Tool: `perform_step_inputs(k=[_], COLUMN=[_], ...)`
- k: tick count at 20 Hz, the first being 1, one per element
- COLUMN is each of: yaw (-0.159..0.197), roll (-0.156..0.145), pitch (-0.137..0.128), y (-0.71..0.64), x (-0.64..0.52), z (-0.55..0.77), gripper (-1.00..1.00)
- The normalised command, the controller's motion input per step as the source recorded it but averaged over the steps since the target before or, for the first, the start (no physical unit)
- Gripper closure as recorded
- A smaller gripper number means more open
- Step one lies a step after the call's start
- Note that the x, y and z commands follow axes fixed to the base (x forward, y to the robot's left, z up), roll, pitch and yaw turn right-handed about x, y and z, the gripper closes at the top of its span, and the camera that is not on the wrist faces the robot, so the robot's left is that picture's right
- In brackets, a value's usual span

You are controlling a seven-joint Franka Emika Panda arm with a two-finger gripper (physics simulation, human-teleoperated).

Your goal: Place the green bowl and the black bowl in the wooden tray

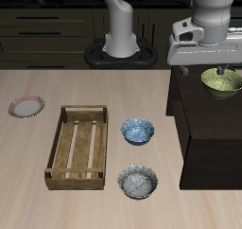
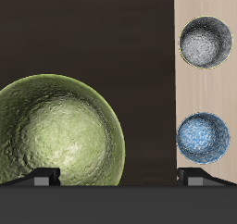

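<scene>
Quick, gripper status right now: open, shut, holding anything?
Gripper: open, holding nothing, fingers spread above the green bowl.

Three bowls (image 1: 223, 80) (image 1: 138, 131) (image 1: 138, 183), one tray (image 1: 77, 148), one plate (image 1: 26, 107).

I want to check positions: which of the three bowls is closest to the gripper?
The green bowl, on the dark stand under the gripper; the blue and black bowls sit by the tray.

Even, soft simulator lighting, sharp focus, faint shadows, no glare, coarse resolution
</scene>
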Motion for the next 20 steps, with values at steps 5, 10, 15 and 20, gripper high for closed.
perform_step_inputs(k=[5,10,15,20], yaw=[0.014,0.012,-0.016,-0.004], roll=[0.064,0.048,0.019,0.029], pitch=[0.016,-0.011,-0.011,-0.018], y=[0.04,0.02,0.01,0.02], x=[-0.16,-0.17,-0.08,-0.06], z=[-0.20,-0.10,0.01,0.07], gripper=[1.00,1.00,1.00,1.00])
